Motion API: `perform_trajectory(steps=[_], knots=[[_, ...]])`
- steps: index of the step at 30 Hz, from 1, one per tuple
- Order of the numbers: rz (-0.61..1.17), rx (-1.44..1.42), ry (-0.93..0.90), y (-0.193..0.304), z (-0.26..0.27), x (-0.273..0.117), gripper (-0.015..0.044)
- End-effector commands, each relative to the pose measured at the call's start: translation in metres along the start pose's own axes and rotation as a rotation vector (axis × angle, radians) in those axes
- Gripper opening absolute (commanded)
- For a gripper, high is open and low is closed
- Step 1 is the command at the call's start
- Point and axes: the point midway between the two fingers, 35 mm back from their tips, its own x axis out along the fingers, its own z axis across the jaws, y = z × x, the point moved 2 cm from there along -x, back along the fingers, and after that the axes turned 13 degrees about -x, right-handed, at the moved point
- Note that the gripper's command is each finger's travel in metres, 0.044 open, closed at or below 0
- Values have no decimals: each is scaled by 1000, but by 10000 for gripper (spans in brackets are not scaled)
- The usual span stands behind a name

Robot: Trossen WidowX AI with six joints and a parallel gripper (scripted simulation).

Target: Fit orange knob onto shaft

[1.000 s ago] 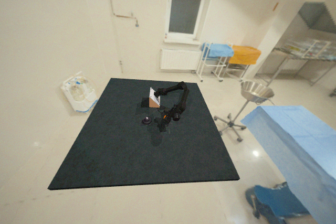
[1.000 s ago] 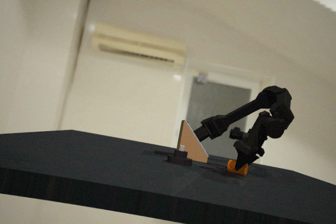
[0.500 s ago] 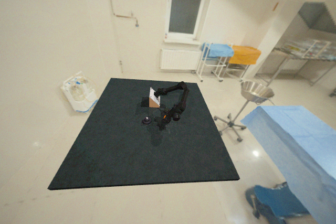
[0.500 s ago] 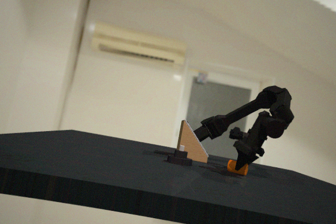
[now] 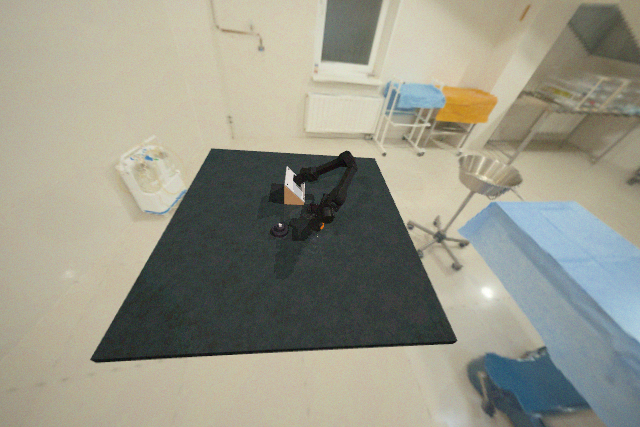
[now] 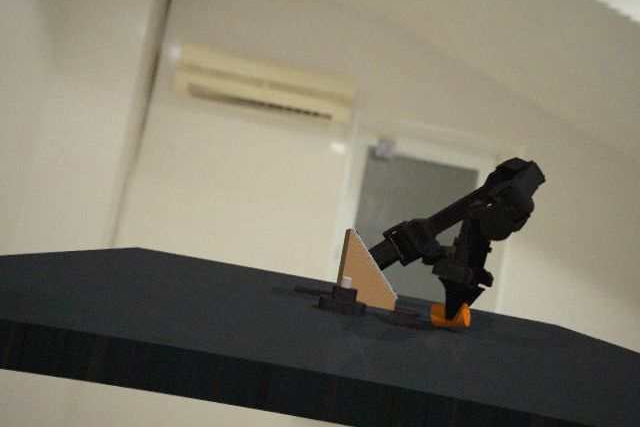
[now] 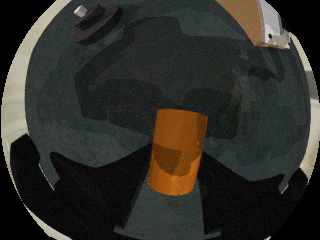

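Down at the lower right of the exterior view, the gripper [image 6: 454,311] [image 7: 175,152] has its two fingers closed on the orange knob [image 5: 321,226] [image 6: 442,314] [image 7: 178,150], one on each side! The knob lies on its side, a stubby cylinder low over the dark table [image 5: 258,288] [image 6: 258,350] [image 7: 135,65]; whether it touches the surface, I cannot tell. In the wrist view it sits just below the middle of the frame, with a shadow across its lower half.

Over to the round pedestal [image 5: 279,230] [image 6: 342,303] [image 7: 97,25], at the upper left of the wrist view, well apart from the knob: its pale shaft [image 5: 280,225] [image 6: 346,282] [image 7: 80,10] stands bare on top. And there's the wedge-shaped block [image 5: 293,197] [image 6: 364,277] [image 7: 245,17], upper right in the wrist view, orange-brown on its side, with a white sloping face. The knob's hole can't be made out.
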Motion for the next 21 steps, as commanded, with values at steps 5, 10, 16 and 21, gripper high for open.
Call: perform_trajectory(steps=[5, 10, 16, 21], knots=[[138, -6, -33, -11, -3, -3, 179], [222, -5, -52, -18, -4, -4, 179], [323, -5, -75, -27, -6, -4, 179], [407, -5, -94, -34, -7, -4, 179]])
